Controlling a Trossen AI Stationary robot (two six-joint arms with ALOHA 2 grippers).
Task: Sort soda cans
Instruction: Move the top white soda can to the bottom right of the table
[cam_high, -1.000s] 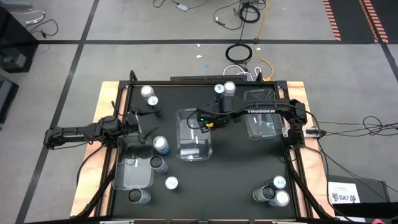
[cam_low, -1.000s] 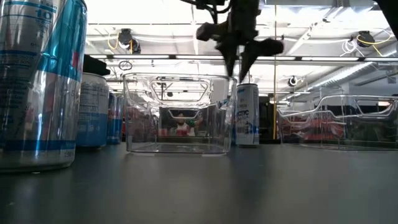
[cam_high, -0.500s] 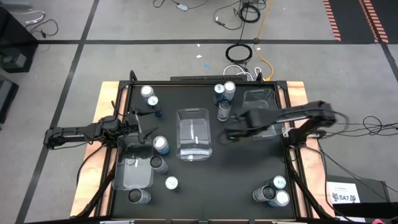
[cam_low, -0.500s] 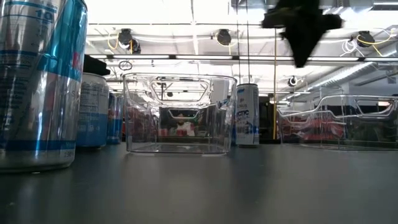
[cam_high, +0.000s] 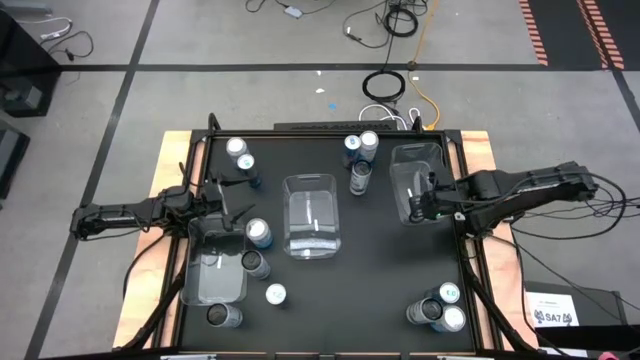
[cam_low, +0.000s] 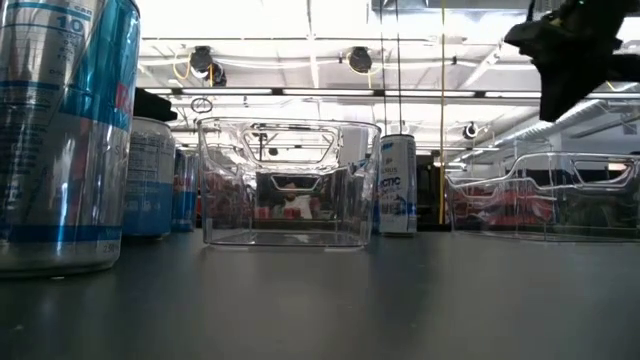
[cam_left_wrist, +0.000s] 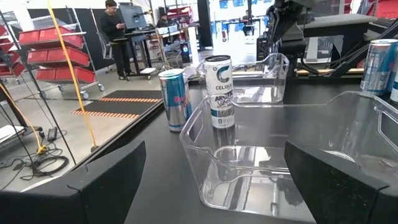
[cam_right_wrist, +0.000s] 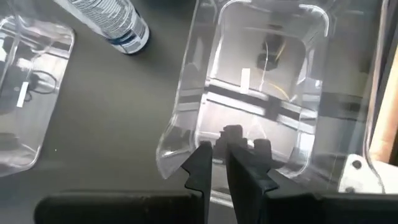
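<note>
Soda cans stand upright on the black table in groups: two at the far left (cam_high: 241, 156), three at the far middle (cam_high: 360, 176), several at the near left (cam_high: 259, 233) and three at the near right (cam_high: 440, 308). My right gripper (cam_high: 422, 203) hangs over the right clear bin (cam_high: 414, 160), pointing steeply down. Its fingers (cam_right_wrist: 203, 167) are almost together, with nothing between them. My left gripper (cam_high: 228, 203) waits open and level at the table's left, facing the middle bin (cam_left_wrist: 280, 155).
Three clear plastic bins stand on the table: left (cam_high: 213, 275), middle (cam_high: 312, 240) and right. In the low view a tall blue-and-silver can (cam_low: 65, 130) stands close to the camera. A person (cam_left_wrist: 115, 31) stands far off in the room.
My right gripper has swept from above the middle bin toward the table's right edge and now hangs over the right bin, tipped less steeply down. Its fingers have drawn closer together. The can that stood below it stays upright by the middle bin.
</note>
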